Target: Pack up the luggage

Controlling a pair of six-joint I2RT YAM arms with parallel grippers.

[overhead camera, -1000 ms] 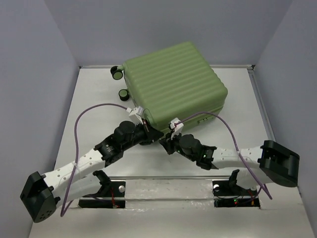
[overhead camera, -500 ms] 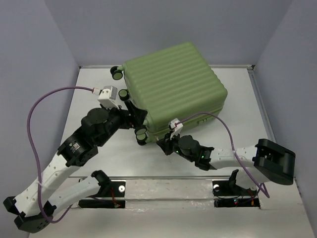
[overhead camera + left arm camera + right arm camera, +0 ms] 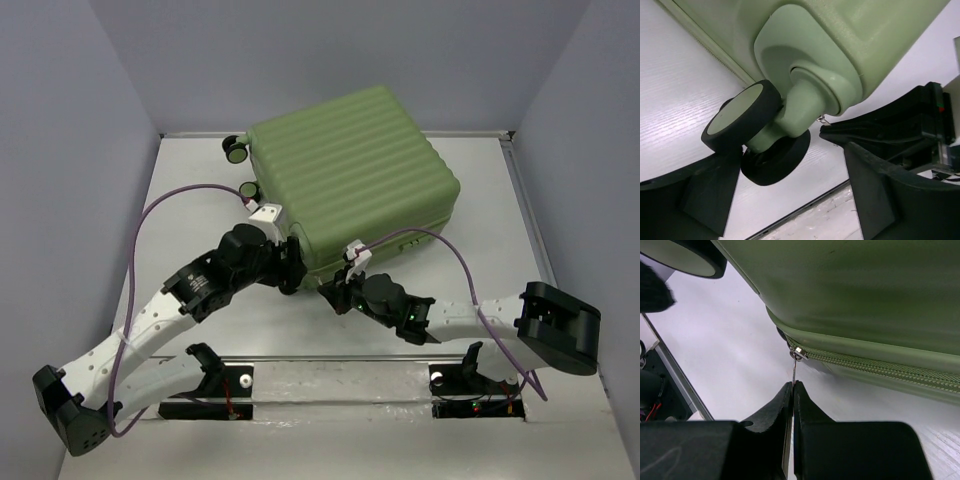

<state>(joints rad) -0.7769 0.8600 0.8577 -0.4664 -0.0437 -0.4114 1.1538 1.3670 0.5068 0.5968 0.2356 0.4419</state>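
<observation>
The luggage (image 3: 350, 170) is a big light-green ribbed suitcase lying closed on the table. My left gripper (image 3: 293, 265) is at its near-left corner. In the left wrist view its jaws stand open (image 3: 795, 200) around a black-and-green caster wheel (image 3: 740, 125). The wheel is close to the left finger (image 3: 710, 195) and well apart from the right finger (image 3: 880, 190). My right gripper (image 3: 335, 295) is at the near edge of the luggage (image 3: 865, 295). It is shut (image 3: 792, 386) on the thin metal zipper pull (image 3: 794, 372), which hangs from the slider (image 3: 798, 354).
Two more caster wheels (image 3: 237, 150) (image 3: 250, 190) stick out on the luggage's left side. A raised rail (image 3: 530, 230) runs along the table's right edge. The arm mounts (image 3: 220, 385) sit along the near edge. Grey walls enclose the table.
My left gripper opened, swung out to the left, then came back to the near-left corner around the wheel. The right gripper stayed shut on the zipper pull.
</observation>
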